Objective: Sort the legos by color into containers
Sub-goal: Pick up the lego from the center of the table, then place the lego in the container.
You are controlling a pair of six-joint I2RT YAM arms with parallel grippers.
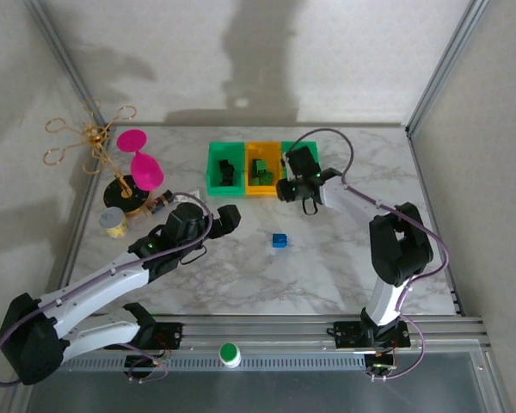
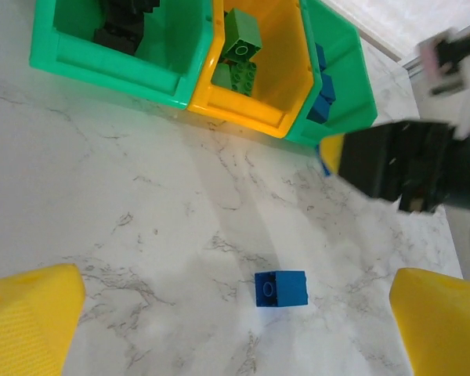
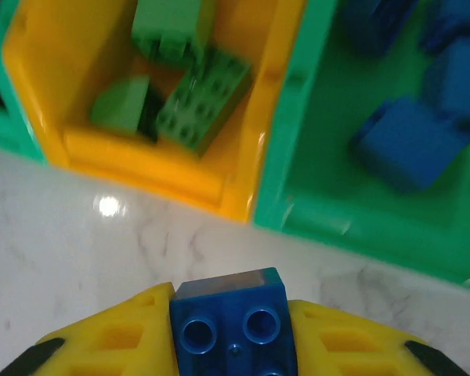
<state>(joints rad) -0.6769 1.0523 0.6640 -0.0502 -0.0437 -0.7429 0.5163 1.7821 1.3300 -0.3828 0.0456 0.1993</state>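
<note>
Top external: marble tabletop (image 1: 241, 275), wht walls (image 1: 327, 52)

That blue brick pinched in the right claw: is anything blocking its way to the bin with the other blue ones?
Nothing visible does. The right gripper holds the blue brick just in front of the green bin with blue bricks in it; only the front walls of that bin and the orange one beside it lie ahead.

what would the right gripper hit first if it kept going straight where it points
Likely the near rim where the orange bin meets the green bin beside it. The right gripper, shut on a blue lego, points at that seam; depth is unclear.
</note>
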